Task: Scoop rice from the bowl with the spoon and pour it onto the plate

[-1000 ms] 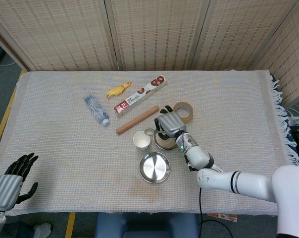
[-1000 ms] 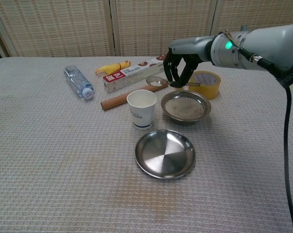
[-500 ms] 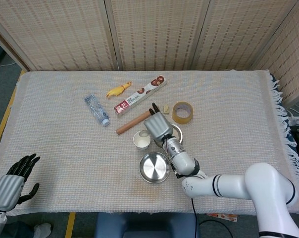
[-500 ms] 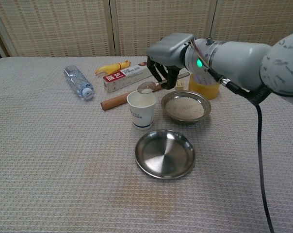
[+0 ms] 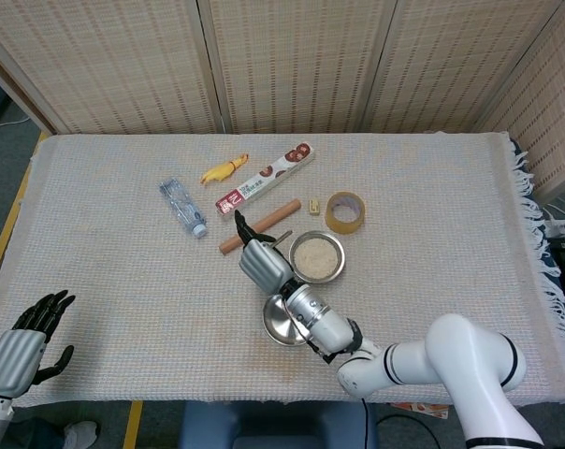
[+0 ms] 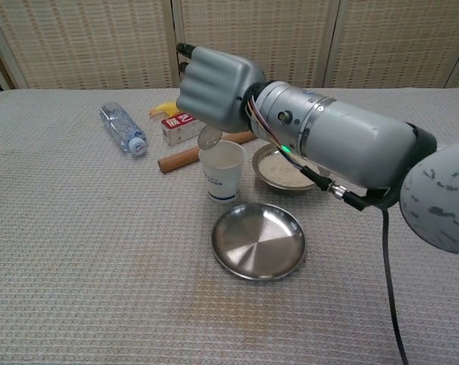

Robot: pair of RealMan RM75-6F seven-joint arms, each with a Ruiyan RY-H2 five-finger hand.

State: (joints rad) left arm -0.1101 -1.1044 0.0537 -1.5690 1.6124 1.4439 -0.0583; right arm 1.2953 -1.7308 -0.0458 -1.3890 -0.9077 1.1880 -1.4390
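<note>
Right hand (image 6: pixel 214 87) swung left from bowl (image 6: pixel 289 166) — fingers clenched around spoon (image 6: pixel 210 138) above cup (image 6: pixel 221 171).

plate (image 6: pixel 258 242): open above | paper cup (image 6: pixel 221 171) stood just behind it, beside bowl (image 6: pixel 290 169) | rolling pin (image 6: pixel 185 157) lay further back

Woven folding screen (image 5: pixel 292 65) behind the cloth-covered table (image 5: pixel 451 187) — grey floor (image 5: pixel 7 159), probably carpet.
</note>
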